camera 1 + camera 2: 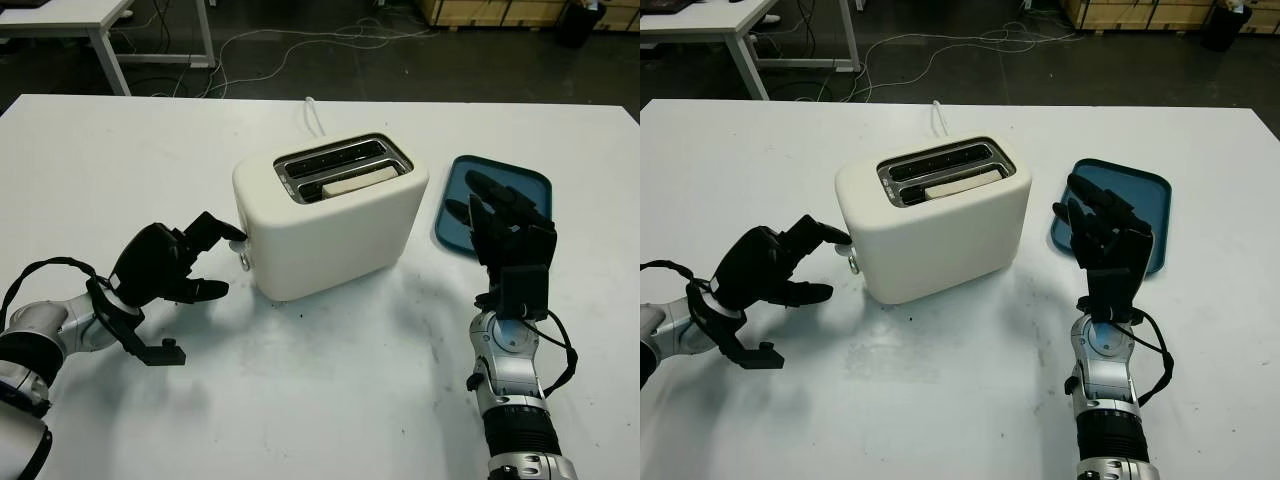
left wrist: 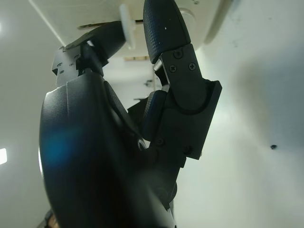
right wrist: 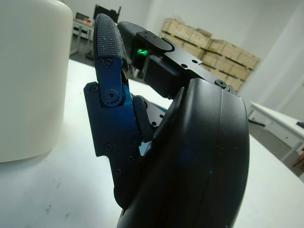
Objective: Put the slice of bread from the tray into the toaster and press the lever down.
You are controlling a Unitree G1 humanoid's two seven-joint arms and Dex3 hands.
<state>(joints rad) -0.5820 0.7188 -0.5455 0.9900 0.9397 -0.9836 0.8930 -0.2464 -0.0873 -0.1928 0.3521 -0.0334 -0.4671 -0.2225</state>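
Standing at centre of white table (image 1: 330,400): cream two-slot toaster (image 1: 335,225), set at an angle, near-left end face turned toward left hand. Slice of bread (image 1: 352,182) seated in nearer slot, pale top edge visible just below chrome rim; farther slot dark.

Lever (image 1: 245,258): small pale knob on near-left end face of toaster, about midway up that face, well above the table.

Left hand (image 1: 165,262): black, three-fingered, at near left of table, reaching rightward to toaster's end face. Upper fingers (image 1: 215,228) extended, tips touching toaster corner just above lever; lower finger stretched out beneath, just short of toaster. Wrist view: two fingertips (image 2: 164,23) set against end face on either side of lever knob (image 2: 126,21), close beside it. Fingers partly curled toward lever, not closed round anything; actual contact with knob cannot be told.

Right hand (image 1: 508,235): black, raised upright at near right of table, right of toaster and apart from it, in front of tray. Open, holding nothing.

Tray (image 1: 528,185): blue, rectangular, rounded corners, lying flat at right of toaster, near edge partly hidden behind right hand. No bread on visible part.

White cord (image 1: 315,112): running from far side of toaster toward table's far edge.

Beyond table: dark floor with loose cables (image 1: 300,45), legs of second white table (image 1: 110,30) at far left.
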